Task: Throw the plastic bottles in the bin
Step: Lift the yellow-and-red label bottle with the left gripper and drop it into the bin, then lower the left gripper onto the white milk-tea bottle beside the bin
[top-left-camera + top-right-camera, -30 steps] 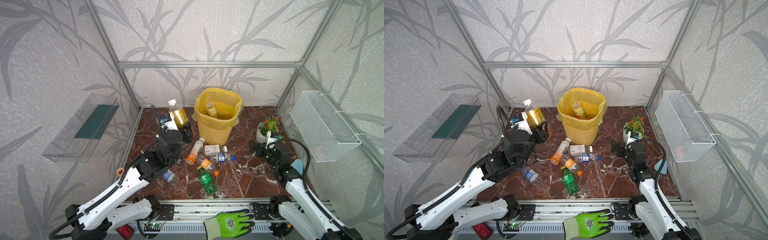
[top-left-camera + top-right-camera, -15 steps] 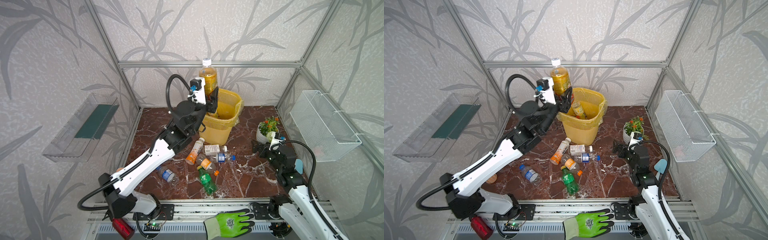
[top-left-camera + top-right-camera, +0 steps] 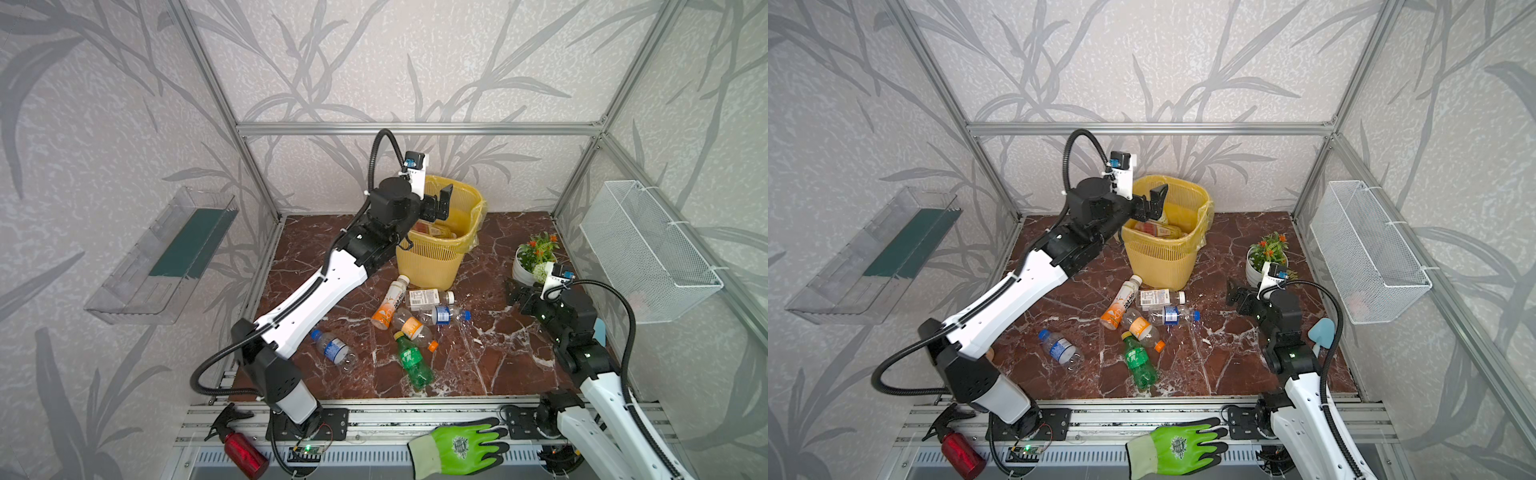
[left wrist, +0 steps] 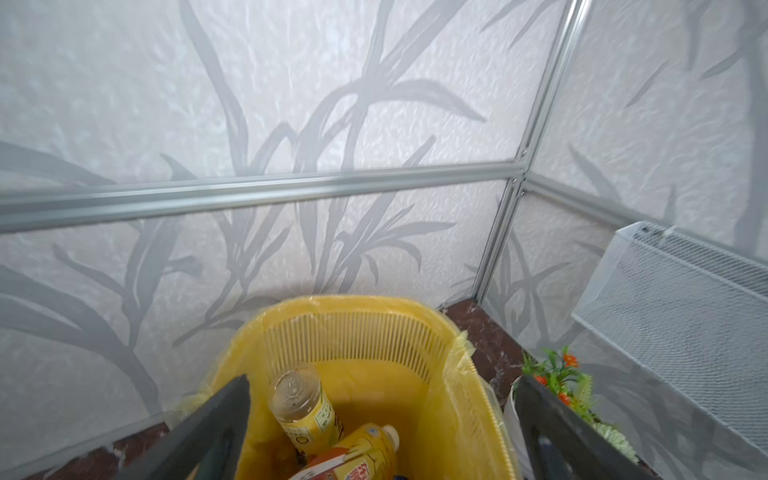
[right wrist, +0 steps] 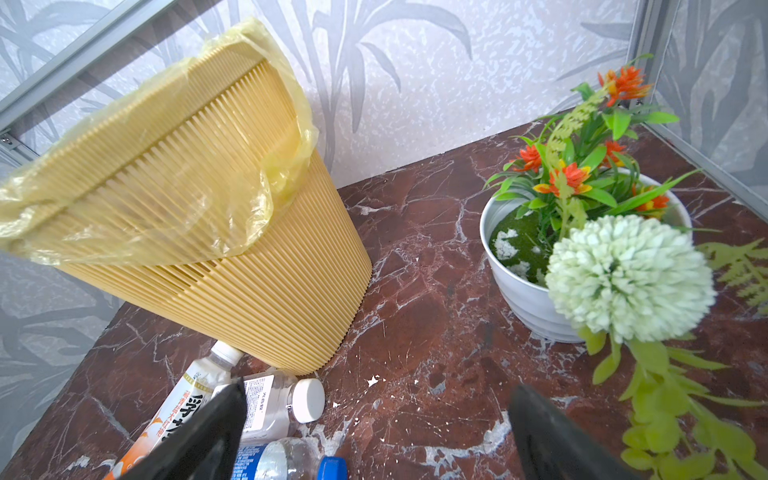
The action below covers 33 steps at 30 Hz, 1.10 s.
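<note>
The yellow slatted bin (image 3: 432,257) (image 3: 1163,257) stands at the back of the marble floor. My left gripper (image 3: 438,205) (image 3: 1152,203) hangs over its mouth, open and empty. In the left wrist view two yellow-labelled plastic bottles (image 4: 305,411) (image 4: 357,453) lie inside the bin (image 4: 415,345), below the gripper (image 4: 382,415). Several plastic bottles lie in front of the bin, among them an orange-labelled one (image 3: 388,303), a green one (image 3: 412,361) and a blue-labelled one (image 3: 334,349) apart at the left. My right gripper (image 3: 517,293) (image 5: 374,432) stands open just right of that cluster, holding nothing.
A white pot of flowers (image 3: 534,257) stands right of the bin, close behind the right gripper. A white wire basket (image 3: 648,249) hangs on the right wall and a clear tray (image 3: 166,257) on the left. A green glove (image 3: 457,446) and a red spray bottle (image 3: 245,451) lie on the front rail.
The left arm swung up from the floor's left side to the bin with an amber bottle, then opened; the bottle now lies in the bin. The right arm shifted slightly.
</note>
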### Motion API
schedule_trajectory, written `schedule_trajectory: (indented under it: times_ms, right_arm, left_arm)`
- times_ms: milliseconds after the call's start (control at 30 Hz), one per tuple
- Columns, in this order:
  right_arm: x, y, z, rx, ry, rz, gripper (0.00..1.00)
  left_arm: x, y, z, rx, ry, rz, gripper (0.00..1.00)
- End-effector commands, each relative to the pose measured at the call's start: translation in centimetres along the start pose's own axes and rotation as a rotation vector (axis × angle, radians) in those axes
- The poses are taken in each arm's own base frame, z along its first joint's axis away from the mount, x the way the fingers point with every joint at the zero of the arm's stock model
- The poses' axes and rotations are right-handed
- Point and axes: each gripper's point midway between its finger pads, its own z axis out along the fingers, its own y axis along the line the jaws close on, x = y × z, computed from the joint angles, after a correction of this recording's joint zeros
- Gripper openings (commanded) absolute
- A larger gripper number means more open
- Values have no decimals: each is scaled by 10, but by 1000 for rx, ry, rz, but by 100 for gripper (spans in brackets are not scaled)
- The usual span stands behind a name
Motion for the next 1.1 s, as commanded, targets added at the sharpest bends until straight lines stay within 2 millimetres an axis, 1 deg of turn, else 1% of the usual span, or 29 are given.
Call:
schedule_trajectory:
  times_ms: [0, 100, 200, 233, 367, 433, 467, 533, 633, 733, 833, 933, 1067]
  right_arm:
    - [-10, 4, -1, -6, -12, 2, 98]
    - [-9, 4, 1, -10, -5, 9, 98]
    - [-1, 5, 7, -23, 26, 26, 97]
    - [2, 5, 8, -27, 37, 34, 97]
    - [15, 5, 16, -47, 75, 64, 96]
    - [18, 5, 19, -54, 84, 74, 96]
    - [20, 5, 20, -55, 88, 77, 96]
    - [23, 5, 23, -61, 99, 81, 96]
    - [27, 3, 26, -55, 107, 96, 96]
    - [32, 0, 28, -45, 111, 107, 96]
    - [36, -2, 31, -39, 121, 120, 95]
    - [38, -3, 33, -37, 128, 126, 95]
    - [39, -4, 35, -33, 135, 127, 94]
  left_arm:
    - [-26, -2, -23, 12, -106, 22, 99]
    - [-9, 6, -32, -15, -73, 20, 99]
    - [15, 18, -42, -61, -30, -2, 99]
    - [26, 22, -45, -77, -9, -16, 99]
    - [76, 43, -65, -162, 95, -65, 99]
    - [104, 58, -80, -231, 159, -75, 99]
    - [115, 67, -87, -273, 181, -93, 99]
    - [150, 85, -103, -369, 259, -119, 99]
    - [198, 100, -122, -434, 379, -95, 99]
    - [241, 105, -131, -437, 502, -78, 99]
    - [273, 105, -135, -430, 627, -62, 99]
    - [297, 107, -136, -425, 736, -44, 99]
    - [321, 107, -131, -401, 805, -58, 97]
